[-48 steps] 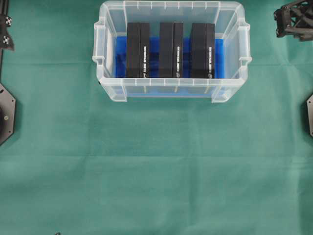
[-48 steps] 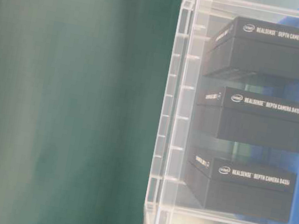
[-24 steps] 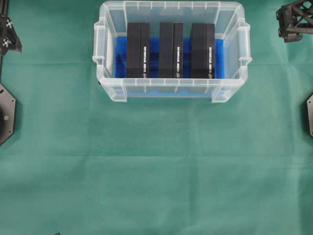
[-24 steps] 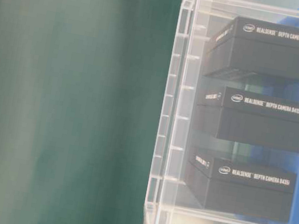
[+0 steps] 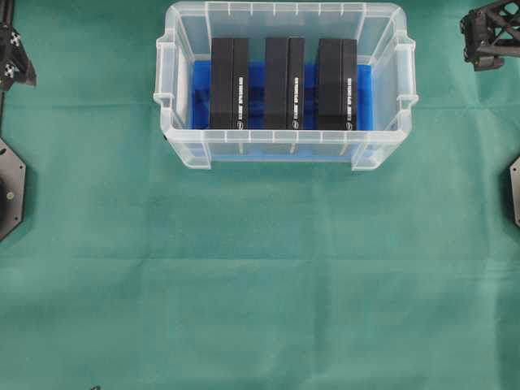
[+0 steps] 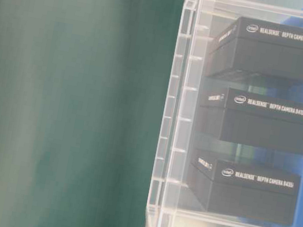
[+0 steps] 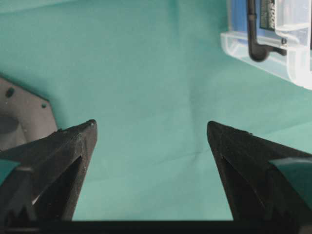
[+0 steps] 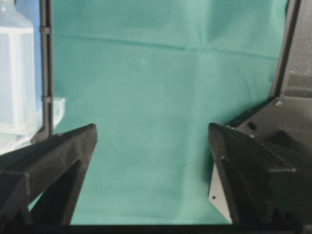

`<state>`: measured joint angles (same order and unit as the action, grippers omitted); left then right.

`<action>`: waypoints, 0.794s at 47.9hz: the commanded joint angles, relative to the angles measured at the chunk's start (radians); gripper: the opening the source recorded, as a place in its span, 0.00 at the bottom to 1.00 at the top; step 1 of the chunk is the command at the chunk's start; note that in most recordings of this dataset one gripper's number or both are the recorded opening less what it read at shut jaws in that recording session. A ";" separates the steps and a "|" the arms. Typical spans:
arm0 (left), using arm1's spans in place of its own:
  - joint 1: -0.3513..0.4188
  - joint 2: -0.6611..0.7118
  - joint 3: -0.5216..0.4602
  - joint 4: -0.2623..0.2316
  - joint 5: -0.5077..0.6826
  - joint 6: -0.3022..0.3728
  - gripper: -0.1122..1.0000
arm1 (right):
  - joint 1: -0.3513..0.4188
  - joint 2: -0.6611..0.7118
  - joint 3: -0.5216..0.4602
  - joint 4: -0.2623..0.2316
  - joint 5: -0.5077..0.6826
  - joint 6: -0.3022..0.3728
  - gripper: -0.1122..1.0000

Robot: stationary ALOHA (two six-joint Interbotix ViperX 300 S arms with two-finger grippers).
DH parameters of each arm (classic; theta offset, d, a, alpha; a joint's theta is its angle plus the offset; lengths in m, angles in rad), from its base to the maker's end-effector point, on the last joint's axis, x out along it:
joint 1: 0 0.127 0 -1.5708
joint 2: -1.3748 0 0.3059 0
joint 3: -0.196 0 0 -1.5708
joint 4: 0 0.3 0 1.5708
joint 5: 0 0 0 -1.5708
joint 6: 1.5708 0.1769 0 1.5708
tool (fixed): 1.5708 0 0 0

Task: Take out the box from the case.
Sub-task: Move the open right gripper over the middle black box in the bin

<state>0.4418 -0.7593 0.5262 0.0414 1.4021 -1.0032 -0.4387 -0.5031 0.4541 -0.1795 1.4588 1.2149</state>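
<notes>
Case: clear plastic bin with ribbed rim, upper centre of the overhead view, resting on the green cloth. A blue lining covers its floor.
Boxes: three black boxes stand on edge inside the case, side by side with gaps between them: left box, middle box, right box. In the table-level view the white lettering on each reads as a depth camera label.
Left gripper: fingers spread wide, nothing between them; only green cloth lies below. A corner of the case shows at the upper right of its wrist view. In the overhead view it sits at the upper left edge, well apart from the case.
Right gripper: fingers spread wide, nothing held; case wall at the left edge of its wrist view. In the overhead view it sits at the upper right corner.
</notes>
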 commanded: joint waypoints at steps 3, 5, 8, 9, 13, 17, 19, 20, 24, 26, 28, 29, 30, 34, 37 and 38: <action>0.003 0.003 -0.025 0.003 -0.005 -0.002 0.95 | -0.002 -0.009 -0.017 -0.003 0.002 0.003 0.95; 0.003 0.003 -0.025 0.003 -0.005 -0.002 0.95 | -0.002 -0.009 -0.017 -0.002 0.003 0.003 0.95; 0.003 0.003 -0.025 0.003 -0.005 -0.002 0.95 | -0.002 -0.009 -0.017 -0.002 0.003 0.003 0.95; 0.003 0.003 -0.025 0.003 -0.005 -0.002 0.95 | -0.002 -0.009 -0.017 -0.002 0.003 0.003 0.95; 0.003 0.003 -0.025 0.003 -0.005 -0.005 0.95 | -0.002 -0.009 -0.017 0.000 0.003 0.005 0.95; 0.003 0.003 -0.026 0.003 -0.005 -0.006 0.95 | -0.002 -0.003 -0.021 0.003 0.002 0.006 0.95; 0.003 0.003 -0.026 0.003 -0.005 -0.006 0.95 | -0.002 0.003 -0.026 0.008 -0.002 0.008 0.95; 0.003 0.003 -0.026 0.003 -0.005 -0.008 0.95 | -0.002 0.008 -0.028 0.009 -0.003 0.008 0.95; 0.003 0.003 -0.026 0.003 -0.005 -0.008 0.95 | -0.002 0.035 -0.048 0.020 -0.012 0.011 0.95; 0.003 0.003 -0.026 0.003 -0.005 -0.008 0.95 | 0.003 0.049 -0.060 0.025 -0.020 0.017 0.95; 0.003 0.003 -0.026 0.003 -0.005 -0.009 0.95 | 0.008 0.066 -0.072 0.025 -0.031 0.023 0.95; 0.003 0.003 -0.026 0.003 -0.005 -0.009 0.95 | 0.011 0.074 -0.080 0.026 -0.037 0.026 0.95; 0.005 0.003 -0.026 0.003 -0.005 -0.009 0.95 | 0.015 0.083 -0.087 0.025 -0.043 0.029 0.95; 0.006 0.003 -0.025 0.003 -0.005 -0.009 0.95 | 0.037 0.132 -0.124 0.025 -0.074 0.041 0.95; 0.005 0.003 -0.025 0.003 -0.005 -0.009 0.95 | 0.052 0.170 -0.153 0.025 -0.089 0.051 0.95; 0.005 0.003 -0.025 0.003 -0.005 -0.009 0.95 | 0.058 0.183 -0.164 0.026 -0.094 0.054 0.95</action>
<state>0.4433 -0.7578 0.5262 0.0414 1.4021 -1.0109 -0.3973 -0.3482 0.3405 -0.1549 1.3837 1.2655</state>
